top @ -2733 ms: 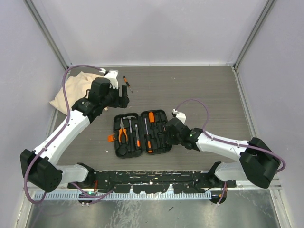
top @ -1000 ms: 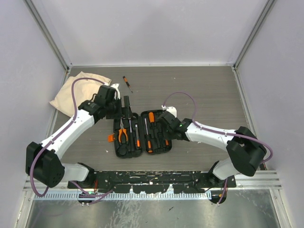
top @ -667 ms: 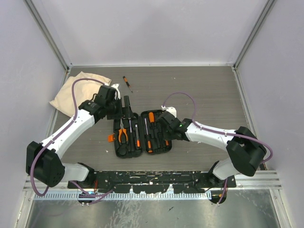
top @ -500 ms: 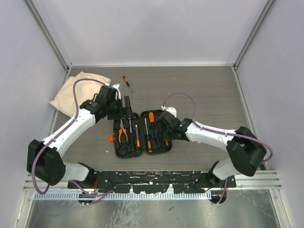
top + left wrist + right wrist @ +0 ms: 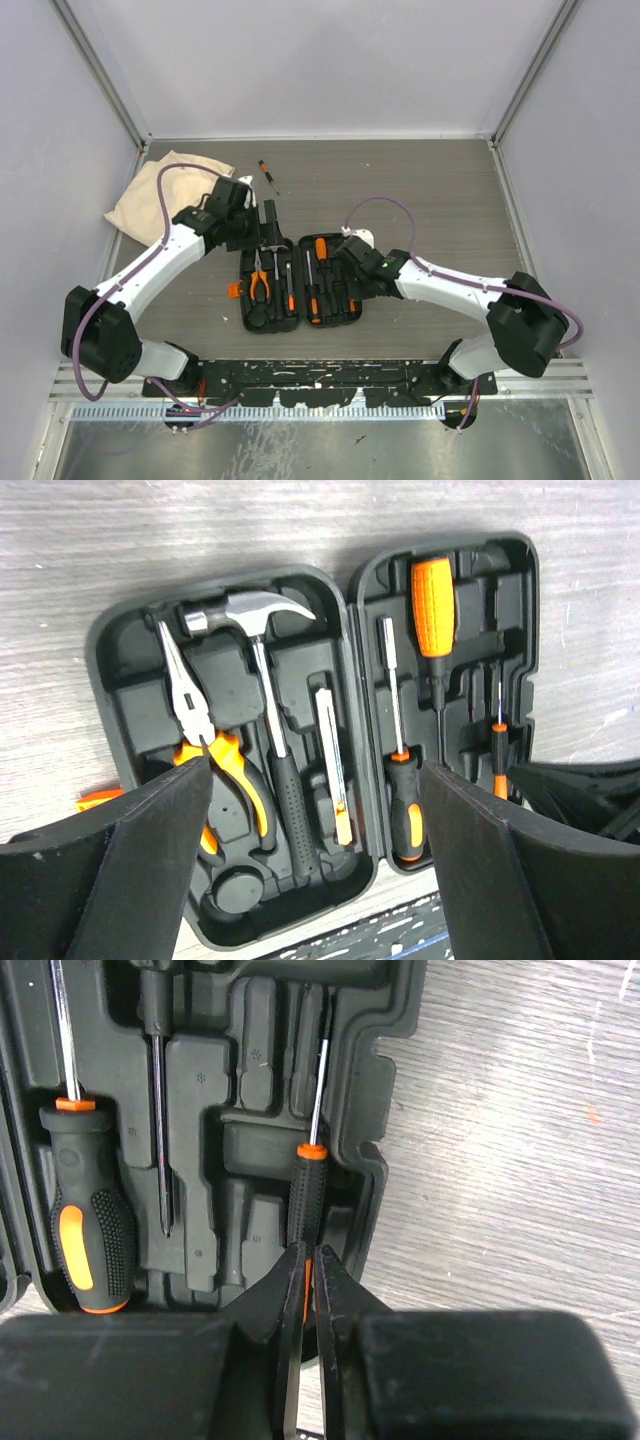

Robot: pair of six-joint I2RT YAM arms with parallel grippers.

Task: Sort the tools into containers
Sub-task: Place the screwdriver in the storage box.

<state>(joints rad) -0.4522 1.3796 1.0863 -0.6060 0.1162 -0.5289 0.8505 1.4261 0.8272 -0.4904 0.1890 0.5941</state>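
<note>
Well along, by the look of it: pliers (image 5: 205,745), hammer (image 5: 262,670) and orange-handled screwdriver (image 5: 434,592) seated in the open case (image 5: 298,283) toward the middle of the table's (image 5: 440,200) near edge. At the case's right rim, right gripper (image 5: 309,1252), jaws shut and empty at a slim screwdriver's (image 5: 308,1192) handle, shaft lying in its slot. Over the far rim, left gripper (image 5: 268,214), jaws released, grasping nothing. Probably left: one small screwdriver (image 5: 267,177) loose near the far edge, right of a cloth bag (image 5: 150,192) in the far left corner.
</note>
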